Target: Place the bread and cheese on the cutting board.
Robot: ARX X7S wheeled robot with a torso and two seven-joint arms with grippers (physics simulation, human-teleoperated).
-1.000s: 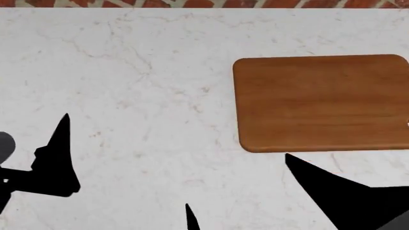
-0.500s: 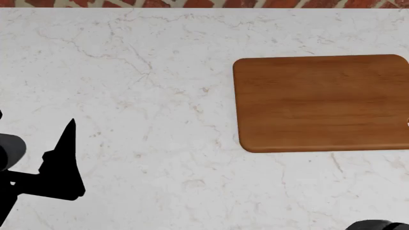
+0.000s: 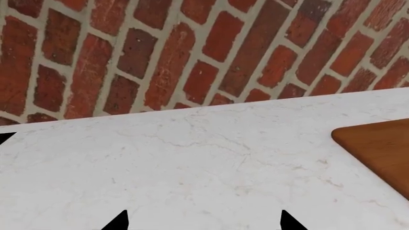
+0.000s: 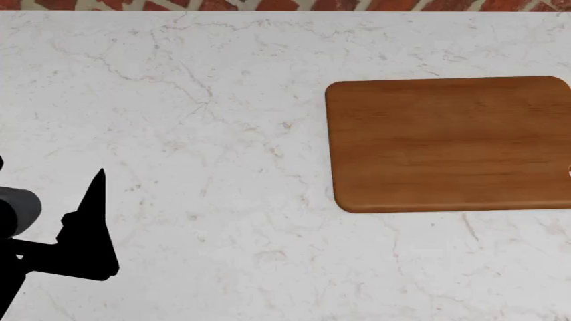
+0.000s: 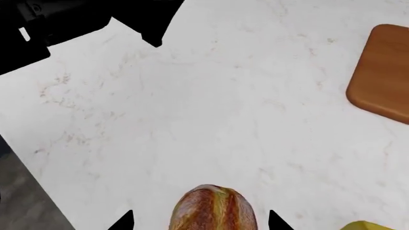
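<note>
Right wrist view shows the right gripper (image 5: 199, 221) spread, fingertips either side of the bread (image 5: 213, 210), apparently not yet gripping; the cheese (image 5: 365, 225) lies beside it. Farther off sits the bare cutting board (image 4: 446, 144). Next: descend, clamp. Left gripper (image 3: 203, 221) spread, idle.

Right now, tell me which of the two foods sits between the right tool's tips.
The bread, the brown crusty loaf, lies centred between the right tool tips. The yellow cheese only peeks in off to one side.
</note>
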